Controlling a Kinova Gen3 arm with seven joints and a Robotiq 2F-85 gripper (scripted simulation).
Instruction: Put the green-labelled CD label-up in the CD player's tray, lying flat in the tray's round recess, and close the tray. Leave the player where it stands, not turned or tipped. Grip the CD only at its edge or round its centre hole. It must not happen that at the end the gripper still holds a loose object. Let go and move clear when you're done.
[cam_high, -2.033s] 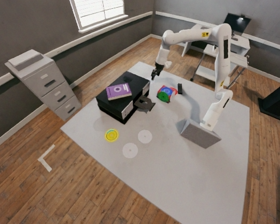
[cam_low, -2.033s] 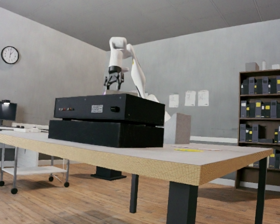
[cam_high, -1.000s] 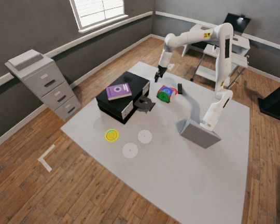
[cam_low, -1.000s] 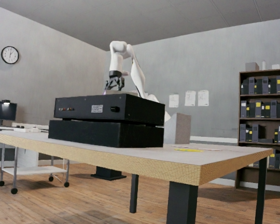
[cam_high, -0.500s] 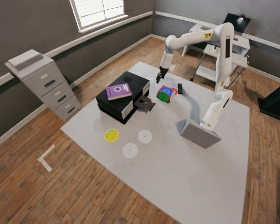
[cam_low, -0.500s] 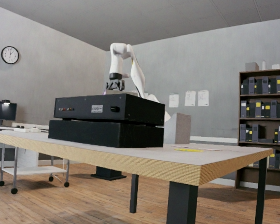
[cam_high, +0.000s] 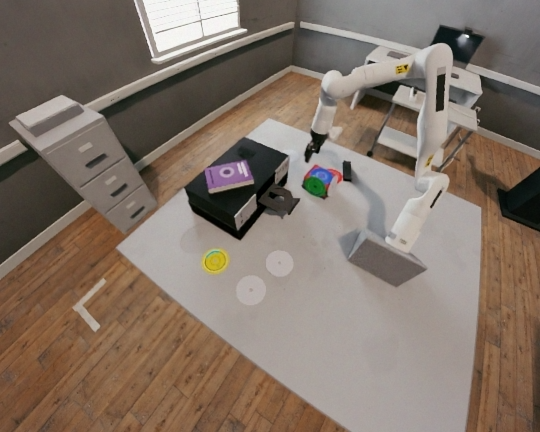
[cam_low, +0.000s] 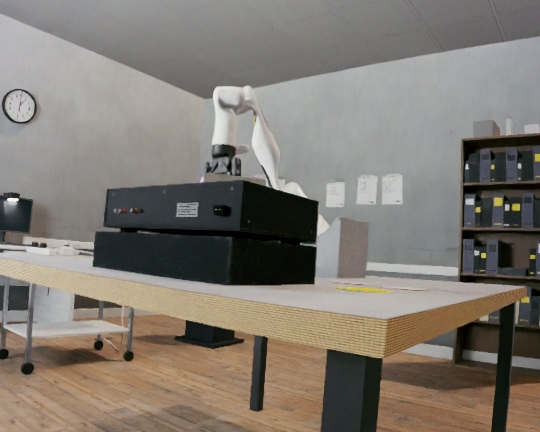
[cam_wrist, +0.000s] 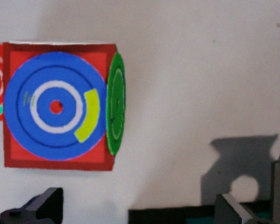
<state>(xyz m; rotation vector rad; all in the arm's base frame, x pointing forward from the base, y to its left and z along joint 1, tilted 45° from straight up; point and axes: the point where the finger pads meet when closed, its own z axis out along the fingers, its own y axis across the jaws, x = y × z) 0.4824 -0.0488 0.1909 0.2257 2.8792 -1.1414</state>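
The green-labelled CD (cam_high: 316, 186) (cam_wrist: 116, 105) leans steeply against the side of a red case, its label facing outward. A blue CD (cam_high: 321, 174) (cam_wrist: 56, 142) lies flat on the case top. The black CD player (cam_high: 265, 154) (cam_low: 165, 207) (cam_wrist: 150, 216) stands on a black box, its tray (cam_high: 270, 200) (cam_wrist: 276, 187) slid out; no disc shows in it in the top view. My gripper (cam_high: 312, 155) (cam_low: 223, 170) (cam_wrist: 139, 208) is open and empty, above the table beyond the case in the top view. The green CD is outside the finger gap.
A purple book (cam_high: 229, 176) lies on the player. A yellow disc (cam_high: 215, 263) and two pale discs (cam_high: 279, 263) (cam_high: 251, 290) lie on the table. A small black block (cam_high: 347, 171) stands near the case, and a grey slanted block (cam_high: 385, 257) near the arm's base.
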